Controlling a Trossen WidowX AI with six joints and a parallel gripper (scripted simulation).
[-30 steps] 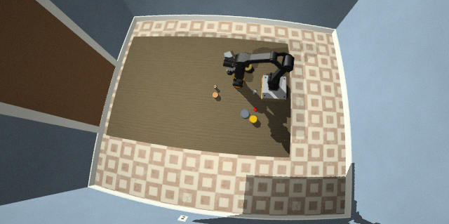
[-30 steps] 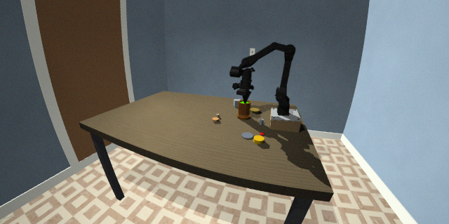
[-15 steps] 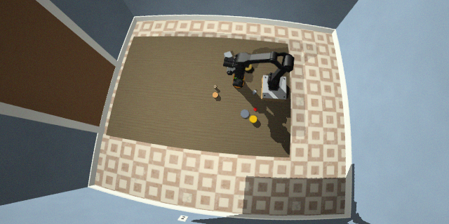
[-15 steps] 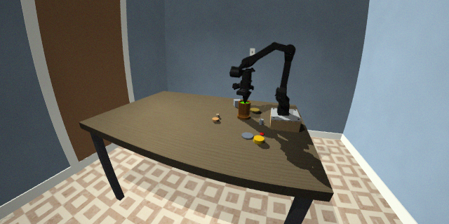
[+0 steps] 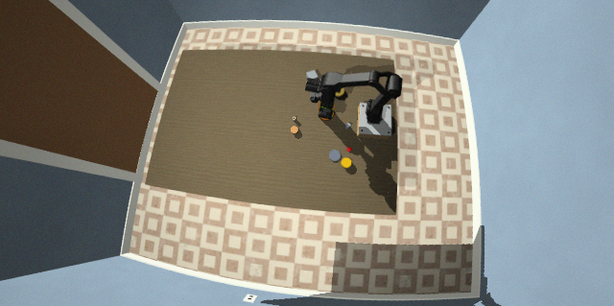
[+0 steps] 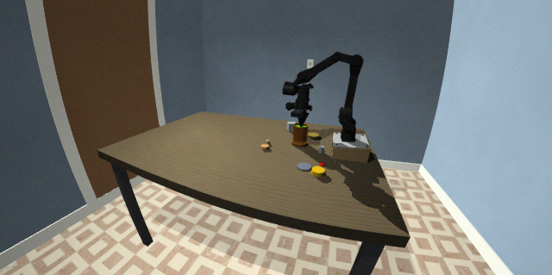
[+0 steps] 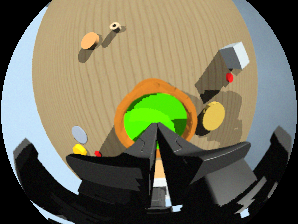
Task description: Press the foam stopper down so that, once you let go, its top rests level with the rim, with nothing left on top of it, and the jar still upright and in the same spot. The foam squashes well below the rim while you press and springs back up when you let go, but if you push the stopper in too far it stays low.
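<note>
The orange-brown jar (image 6: 300, 136) (image 7: 153, 86) stands upright on the table. The bright green stopper (image 7: 142, 116) fills its mouth and shows at the rim on both sides of the fingertips in the exterior view. Its exact height against the rim cannot be told. My gripper (image 6: 301, 125) (image 7: 156, 126) is shut and empty, pointing down. Its tips are over the near part of the stopper, at or just above its top in the wrist view; contact cannot be made out. The fingers hide the stopper's near edge.
A grey block (image 5: 312, 74) (image 6: 291, 126) (image 7: 233, 56) and dull yellow disc (image 6: 313, 135) (image 7: 214, 116) are near the jar. Elsewhere lie an orange disc (image 5: 295, 129) (image 7: 90, 41), a grey-blue disc (image 5: 335, 155) (image 6: 304, 166), a yellow cylinder (image 5: 346, 162) (image 6: 318, 171) and small pieces.
</note>
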